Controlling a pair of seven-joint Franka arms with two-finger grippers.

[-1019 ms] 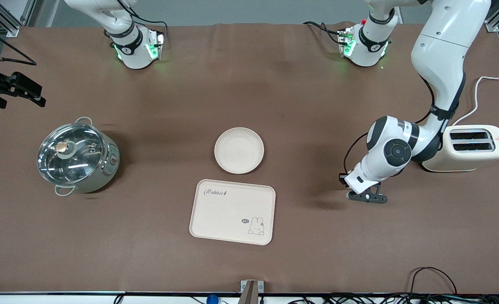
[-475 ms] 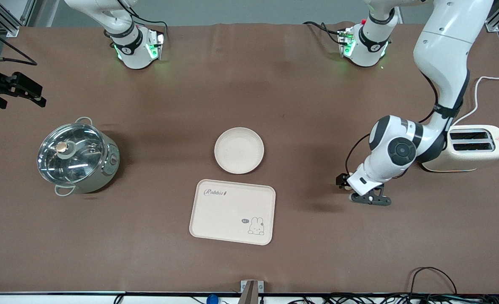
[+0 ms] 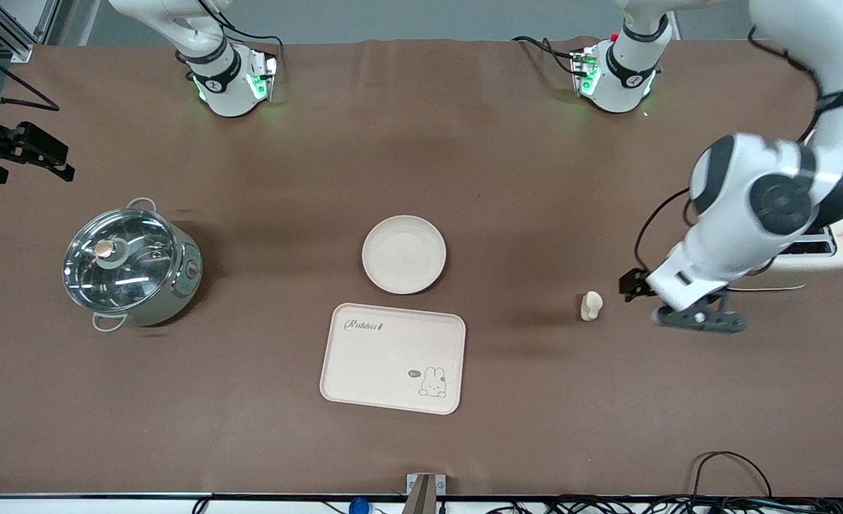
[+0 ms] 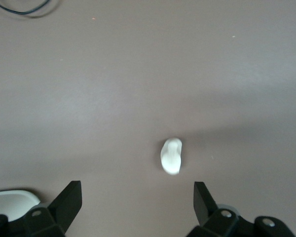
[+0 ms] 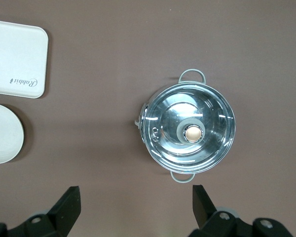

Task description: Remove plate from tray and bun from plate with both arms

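Tray (image 3: pixel 392 358) nearest the front camera, flat on the brown table (image 3: pixel 250 428), nothing on it; "Rabbit" script and rabbit print legible. Also visible at the edge of the right wrist view (image 5: pixel 17 59).

Bun (image 3: pixel 591 305) resting on bare table toward the left arm's end, well apart from tray and plate, slightly farther from the front camera than the tray. In the left wrist view, bun (image 4: pixel 171 155) lying free on the surface, touching neither finger.

Left gripper (image 3: pixel 699 318) raised over the table just beside the bun, toward the toaster. Fingers (image 4: pixel 64 205) spread wide and holding nothing; bun seen in the gap between them, lower down on the table.

Plate (image 3: pixel 404 254) upright on the table just beside the tray's farther edge, off the tray, nothing in it. Small gap between plate rim and tray. Part of plate also in the right wrist view (image 5: pixel 5 133).

Pot (image 3: pixel 130 265) with glass lid toward the right arm's end, about level with the plate. Toaster (image 3: pixel 831 250) at the left arm's end, partly hidden by the left arm.

Right gripper (image 3: pixel 18 151) waiting, held high over the table at the right arm's end. Fingers (image 5: pixel 64 207) spread apart and holding nothing, pot (image 5: pixel 190 131) below in the right wrist view.
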